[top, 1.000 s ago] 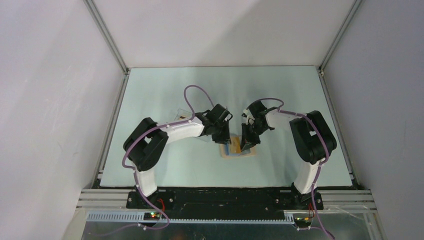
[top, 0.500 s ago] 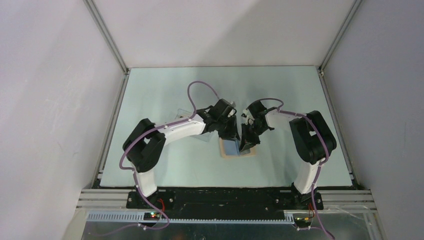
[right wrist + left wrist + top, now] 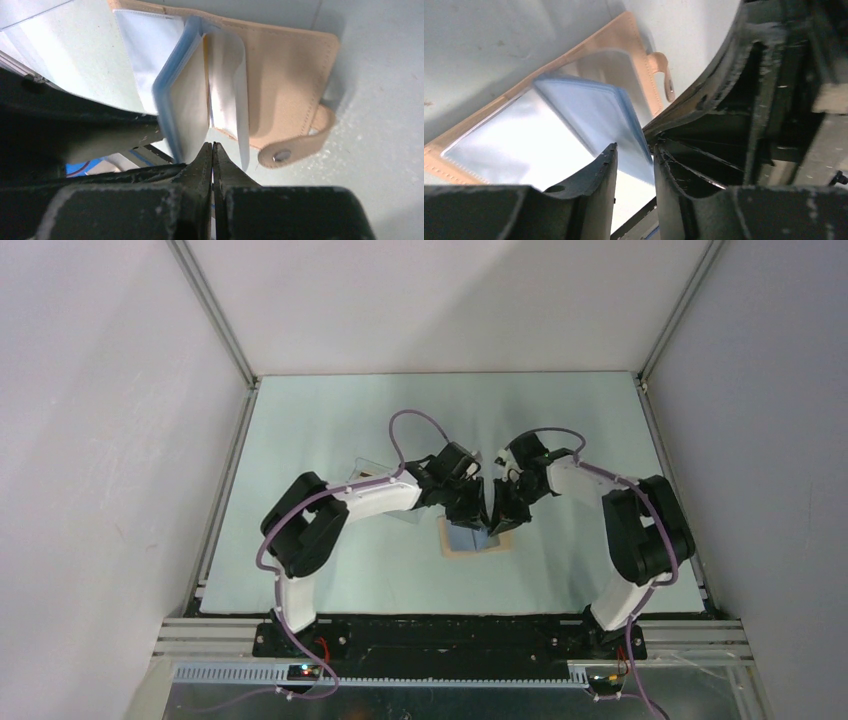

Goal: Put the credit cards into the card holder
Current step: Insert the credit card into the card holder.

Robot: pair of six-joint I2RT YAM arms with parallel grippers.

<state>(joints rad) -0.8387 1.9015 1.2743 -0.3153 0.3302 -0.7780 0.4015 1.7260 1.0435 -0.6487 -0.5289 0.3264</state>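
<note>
The tan card holder (image 3: pixel 476 543) lies open at the table's middle, its blue-edged pockets (image 3: pixel 589 115) standing up. My left gripper (image 3: pixel 634 152) hangs over them from the left, its jaws a narrow gap apart, with a pocket's corner showing just past its fingertips. From the right, my right gripper (image 3: pixel 212 146) is shut, its tips raised near the free edges of two pocket leaves (image 3: pixel 185 100). A thin orange-yellow edge of a credit card (image 3: pixel 205 60) shows between those leaves. In the top view both grippers (image 3: pixel 468 512) (image 3: pixel 497 522) meet over the holder and hide its far half.
The holder's snap strap (image 3: pixel 295 150) sticks out flat on the pale mat. A clear plastic box (image 3: pixel 365 468) sits behind the left forearm. Both arms crowd the table's middle.
My left gripper has swung right until it is against the right gripper, and its jaws have parted a little. The yellow card seen on the holder a second ago no longer shows from above.
</note>
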